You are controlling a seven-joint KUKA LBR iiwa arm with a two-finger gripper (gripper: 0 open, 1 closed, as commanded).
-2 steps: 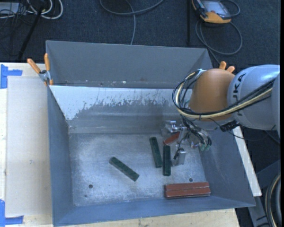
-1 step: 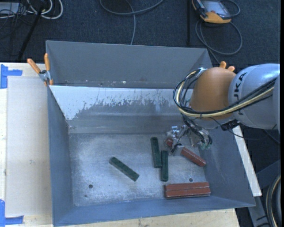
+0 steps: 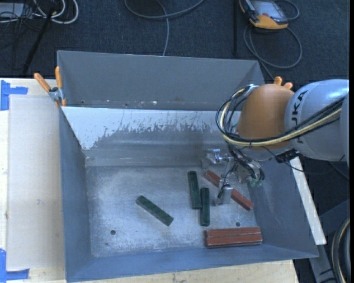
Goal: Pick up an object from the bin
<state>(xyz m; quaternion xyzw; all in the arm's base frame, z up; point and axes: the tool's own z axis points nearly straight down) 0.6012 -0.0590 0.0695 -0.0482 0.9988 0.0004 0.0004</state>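
Observation:
My gripper [image 3: 224,191] hangs low over the right part of the bin floor, its metal fingers pointing down beside a thin reddish-brown stick [image 3: 242,201] that runs diagonally under it. Just to its left lie two dark green sticks, one upright [image 3: 193,188] and one a little lower [image 3: 205,206], side by side. Nothing shows between the fingers.
A wide reddish-brown block [image 3: 233,237] lies along the front right of the bin floor. Another dark green stick [image 3: 154,210] rests at a slant in the middle left. The arm with its orange cover and cables hangs over the bin's right wall.

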